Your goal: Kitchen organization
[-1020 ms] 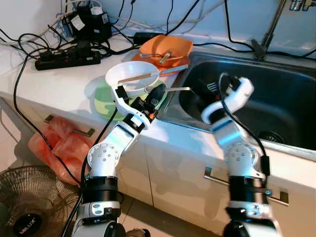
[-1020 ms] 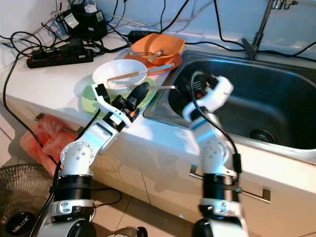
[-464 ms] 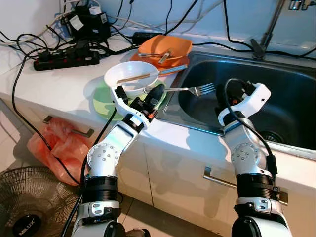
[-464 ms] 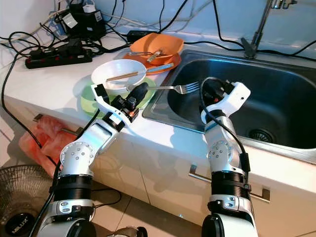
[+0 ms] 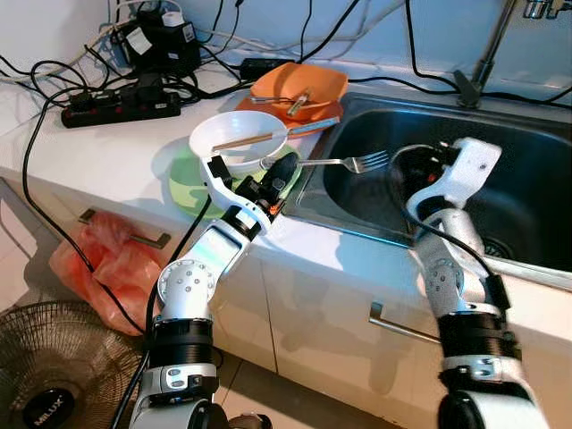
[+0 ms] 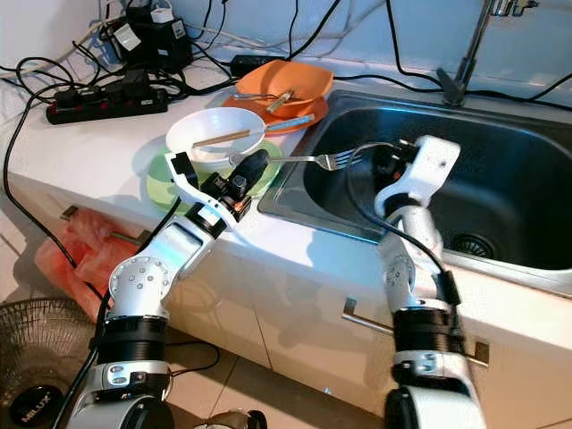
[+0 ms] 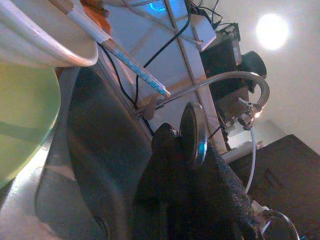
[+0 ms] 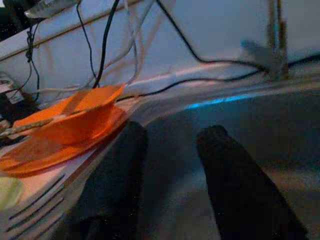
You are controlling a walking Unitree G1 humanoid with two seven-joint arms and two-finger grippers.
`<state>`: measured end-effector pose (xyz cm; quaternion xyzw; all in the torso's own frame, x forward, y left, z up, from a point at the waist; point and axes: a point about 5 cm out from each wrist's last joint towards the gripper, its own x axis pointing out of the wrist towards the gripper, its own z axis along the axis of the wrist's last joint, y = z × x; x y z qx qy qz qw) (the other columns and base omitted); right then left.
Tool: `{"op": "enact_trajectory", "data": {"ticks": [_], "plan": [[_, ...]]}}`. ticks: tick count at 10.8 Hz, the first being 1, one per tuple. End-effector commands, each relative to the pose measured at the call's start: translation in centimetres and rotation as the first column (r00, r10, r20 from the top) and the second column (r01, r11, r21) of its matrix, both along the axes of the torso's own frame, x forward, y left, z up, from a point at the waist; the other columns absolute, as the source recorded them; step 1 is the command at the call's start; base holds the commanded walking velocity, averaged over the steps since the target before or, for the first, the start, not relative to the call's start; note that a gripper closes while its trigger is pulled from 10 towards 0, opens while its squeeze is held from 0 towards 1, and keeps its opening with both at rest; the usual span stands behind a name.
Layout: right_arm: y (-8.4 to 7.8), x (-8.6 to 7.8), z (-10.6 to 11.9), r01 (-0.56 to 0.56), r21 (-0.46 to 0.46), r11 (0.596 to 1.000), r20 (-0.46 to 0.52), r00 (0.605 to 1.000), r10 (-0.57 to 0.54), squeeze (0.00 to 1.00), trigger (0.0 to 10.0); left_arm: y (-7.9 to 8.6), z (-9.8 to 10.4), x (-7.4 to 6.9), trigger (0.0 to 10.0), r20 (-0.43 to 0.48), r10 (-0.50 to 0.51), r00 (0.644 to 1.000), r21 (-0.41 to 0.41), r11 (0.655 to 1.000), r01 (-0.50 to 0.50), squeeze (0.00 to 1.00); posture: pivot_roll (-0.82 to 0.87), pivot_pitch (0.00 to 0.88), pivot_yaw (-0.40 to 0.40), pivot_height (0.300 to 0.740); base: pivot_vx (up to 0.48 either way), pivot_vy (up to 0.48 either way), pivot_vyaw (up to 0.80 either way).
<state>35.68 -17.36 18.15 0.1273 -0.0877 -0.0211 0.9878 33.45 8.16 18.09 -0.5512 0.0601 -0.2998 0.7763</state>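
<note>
I am holding the fork (image 5: 344, 163) by its handle in the left tool (image 5: 279, 172), fingers clamped on it at the desk (image 5: 107, 147) edge, and the tines are pointing toward three o'clock out over the sink (image 5: 527, 188). The right tool (image 8: 170, 165) is hovering inside the basin at about three o'clock from the tines, near them but not touching, its two fingers (image 8: 227, 170) parted and gripping nothing. At eleven o'clock from the left tool the white bowl (image 5: 239, 137) is sitting on a green plate (image 5: 183, 179) with a chopstick (image 5: 250, 138) lying across it, and farther toward one o'clock an orange dish (image 5: 299, 87) is standing at the sink's rim. My guess is that the step in hand is getting the fork into the sink, either by a handover or by a straight drop. To do it well I am planning to keep the fork level, since a thin handle can swivel in a two-finger pinch. If I hand it over, I want the right fingers straddling the shaft just behind the tines and closed firmly before the left lets go. If I drop it, I want to lower it close to the basin floor first.
</note>
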Motion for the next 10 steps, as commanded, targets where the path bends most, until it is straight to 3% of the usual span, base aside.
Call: {"op": "enact_trajectory", "data": {"ticks": [1,3,4,5,6,7,8,10], "plan": [[0.1,0.0,-0.3,0.01,-0.023,1.0,-0.005,1.0,-0.01,1.0,10.0,-0.3,1.0,0.1,5.5,0.043,-0.012,0.999,-0.008,1.0,0.012,0.0,0.05,0.033,0.091,0.74,0.0,0.0,0.0],[-0.5,0.1,-0.3,0.041,0.083,0.996,-0.013,0.999,-0.04,1.0,10.0,-0.2,0.9,0.1,5.5,0.042,-0.01,0.999,-0.005,1.0,0.01,0.0,0.05,0.032,0.091,0.74,0.0,0.0,0.0],[-0.5,0.0,-0.2,0.06,0.081,0.995,-0.003,0.998,-0.06,1.0,10.0,-0.2,0.9,0.1,5.5,0.041,-0.011,0.999,-0.003,1.0,0.011,0.0,0.05,0.033,0.09,0.74,0.0,0.0,0.0],[-0.3,0.0,-0.2,0.063,0.139,0.988,-0.008,0.998,-0.063,1.0,10.0,-0.3,0.8,0.1,5.5,0.04,-0.011,0.999,-0.003,1.0,0.012,0.0,0.05,0.034,0.09,0.74,0.0,0.0,0.0],[0.1,0.1,-0.5,0.028,0.261,0.965,-0.032,0.999,-0.02,1.0,10.0,-0.3,0.9,0.0,5.5,0.041,-0.011,0.999,-0.003,1.0,0.012,0.0,0.05,0.033,0.089,0.74,0.0,0.0,0.0],[1.1,0.2,-0.9,-0.039,0.423,0.905,-0.047,0.997,0.065,1.0,10.0,-0.3,0.9,0.1,5.5,0.04,-0.011,0.999,-0.004,1.0,0.012,0.0,0.05,0.034,0.09,0.74,0.0,0.0,0.0],[2.4,0.0,-1.2,-0.11,0.571,0.814,-0.038,0.986,0.16,1.0,10.0,-0.3,0.9,0.0,5.5,0.04,-0.012,0.999,-0.004,1.0,0.012,0.0,0.05,0.036,0.09,0.74,0.0,0.0,0.0],[3.7,-0.5,-0.6,-0.19,0.62,0.761,0.022,0.974,0.225,1.0,10.0,-0.4,0.9,0.0,5.5,0.039,-0.011,0.999,-0.005,1.0,0.011,0.0,0.05,0.04,0.092,0.74,0.0,0.0,0.0]]}}
